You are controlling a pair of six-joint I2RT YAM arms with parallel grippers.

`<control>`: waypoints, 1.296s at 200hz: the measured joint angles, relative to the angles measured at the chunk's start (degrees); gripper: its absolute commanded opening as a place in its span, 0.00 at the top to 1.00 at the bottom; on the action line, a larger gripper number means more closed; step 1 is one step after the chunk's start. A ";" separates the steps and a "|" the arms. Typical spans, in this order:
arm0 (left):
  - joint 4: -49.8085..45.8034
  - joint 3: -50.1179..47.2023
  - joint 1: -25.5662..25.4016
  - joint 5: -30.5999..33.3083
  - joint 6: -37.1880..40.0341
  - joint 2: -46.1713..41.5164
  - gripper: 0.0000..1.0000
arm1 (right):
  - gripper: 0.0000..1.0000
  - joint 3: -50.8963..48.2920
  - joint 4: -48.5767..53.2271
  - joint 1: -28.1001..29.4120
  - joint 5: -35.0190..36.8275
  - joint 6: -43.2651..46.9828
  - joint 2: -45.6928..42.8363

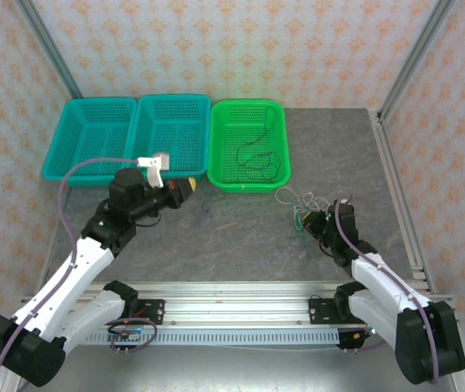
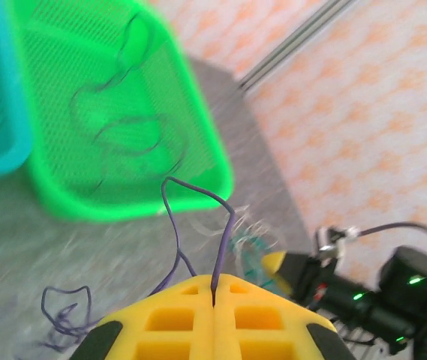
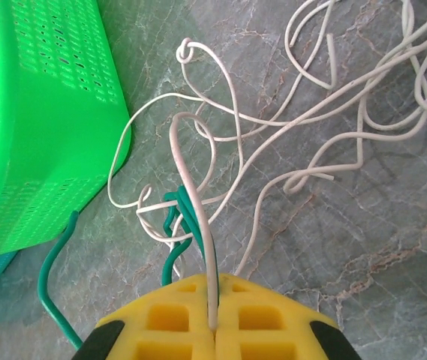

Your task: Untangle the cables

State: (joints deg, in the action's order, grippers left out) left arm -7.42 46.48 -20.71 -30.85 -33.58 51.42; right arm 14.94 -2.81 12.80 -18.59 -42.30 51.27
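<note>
While both grippers hold wire, the step in hand looks like drawing single strands out of the knot. At the bottom of its wrist view, the left gripper [image 2: 213,296] is closed tight on a thin dark wire [image 2: 169,217], which loops up toward 12 o'clock and trails off at 8 o'clock onto the table [image 2: 18,247]. The right gripper [image 3: 213,296] is clamped on a white wire [image 3: 190,157] that arches up at 12 o'clock. A green wire [image 3: 48,277] runs just beside it at 11 o'clock; whether that one is pinched too, I cannot tell. More white loops sprawl from 12 to 2 o'clock. A black wire [image 1: 257,155] lies in the green basket [image 3: 40,127]. The next move, I judge, calls for a slow pull of white away from green, watching for snags.
</note>
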 measured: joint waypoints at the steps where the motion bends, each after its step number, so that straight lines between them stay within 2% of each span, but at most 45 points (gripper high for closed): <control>1: 0.28 0.50 -0.07 0.00 -0.02 0.20 1.00 | 1.00 0.00 -0.02 0.00 -0.02 0.00 0.00; 25: 4.55 9.42 -0.57 1.27 0.17 5.03 1.00 | 1.00 0.00 -0.07 0.04 -0.13 -0.04 -0.26; 58: 5.38 27.74 -0.57 5.81 3.76 16.35 1.00 | 1.00 -0.39 -0.09 0.04 -0.37 -0.07 -2.69; 93: 4.96 48.63 -0.57 9.01 8.09 33.18 1.00 | 1.00 -1.40 -0.04 0.04 -0.81 -0.07 -5.16; 122: 6.16 57.70 -0.57 9.27 7.78 46.71 1.00 | 1.00 -1.68 0.17 0.04 -1.27 -0.07 -6.12; 132: 5.97 60.19 -0.57 9.27 7.30 51.32 0.92 | 1.00 -1.68 0.35 0.04 -1.64 -0.02 -6.49; 140: 5.70 61.94 -0.57 9.29 6.88 55.30 0.81 | 1.00 -1.68 0.52 0.04 -1.90 0.07 -6.84; 158: 5.27 63.49 -0.57 9.64 5.44 62.14 0.40 | 1.00 -1.68 0.98 0.04 -2.10 0.59 -7.56; 165: 4.90 63.54 -0.57 9.84 5.03 64.46 0.28 | 1.00 -1.68 1.09 0.07 -2.29 0.81 -7.69; 171: 4.50 63.54 -0.57 9.90 4.81 65.88 0.22 | 1.00 -1.68 1.14 0.09 -2.47 1.07 -7.74; 189: 3.82 62.20 -0.57 9.73 3.15 68.37 0.13 | 1.00 -1.68 1.70 0.20 -3.56 2.16 -7.69; 209: 5.22 57.79 -0.57 9.07 2.05 66.47 0.08 | 1.00 -1.66 2.19 0.46 -4.83 3.93 -7.19; 229: 6.73 49.77 -0.57 8.76 1.42 59.49 0.05 | 1.00 -1.64 2.34 0.66 -6.21 5.46 -5.97; 259: 9.55 38.16 -0.68 8.79 1.05 43.87 0.04 | 1.00 -1.11 1.44 1.70 -9.77 7.10 -2.54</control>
State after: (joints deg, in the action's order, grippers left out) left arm 2.13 84.64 -21.39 -22.06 -32.53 95.29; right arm 13.82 -1.37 14.50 -28.36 -35.20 48.73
